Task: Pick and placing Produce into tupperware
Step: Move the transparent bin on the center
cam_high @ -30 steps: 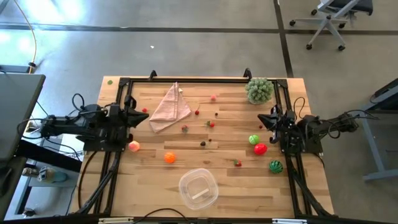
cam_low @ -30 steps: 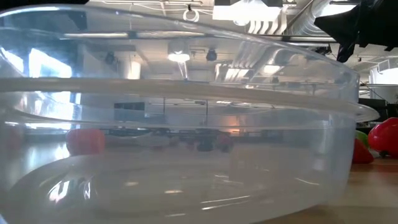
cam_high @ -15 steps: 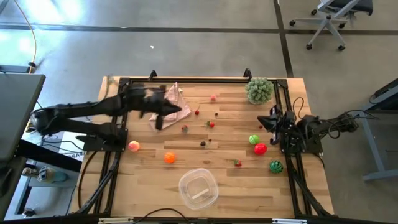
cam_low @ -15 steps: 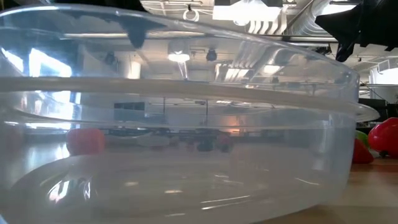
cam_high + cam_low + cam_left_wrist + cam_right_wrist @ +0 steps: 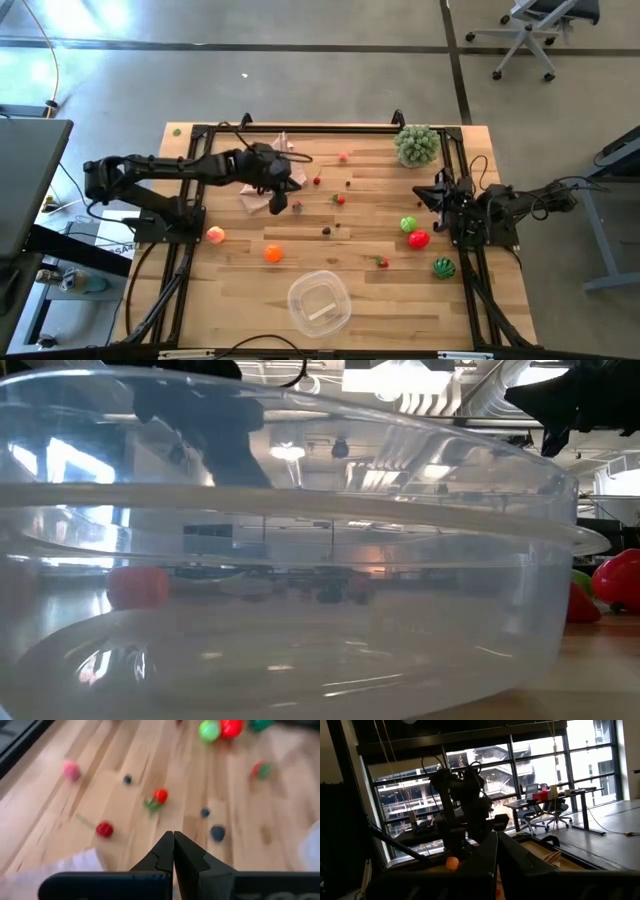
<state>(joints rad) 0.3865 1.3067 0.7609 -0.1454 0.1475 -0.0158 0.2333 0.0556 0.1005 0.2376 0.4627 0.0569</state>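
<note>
A clear plastic tupperware tub (image 5: 319,304) is sitting empty near the front edge of a wooden bench (image 5: 380,300). The produce is lying scattered behind it, none of it in the tub. An orange (image 5: 273,254) is resting just behind the tub's left side, with a pink peach (image 5: 215,235) further left. A small strawberry (image 5: 381,262) is lying to the tub's right. On the right side, a green apple (image 5: 408,224) and a red apple (image 5: 418,239) are sitting close together, and a striped dark-green melon (image 5: 443,267) is lying nearer the front. Tiny red and dark berries are dotting the bench's middle; one dark berry (image 5: 326,231) is lying near the centre.

A folded pink cloth (image 5: 262,185) is lying at the back left, partly under the left arm. A bushy pale-green plant (image 5: 417,145) is standing at the back right corner. Nothing is standing between the tub and the fruit.

The bench is pale slatted wood with a black frame, standing on a grey concrete floor. An office chair (image 5: 535,25) is standing beyond it.

The left gripper (image 5: 283,197) is reaching over the cloth's edge, jaws clenched together and grasping nothing. The right gripper (image 5: 424,195) is waiting at the right edge near the apples, jaws clenched and empty.
</note>
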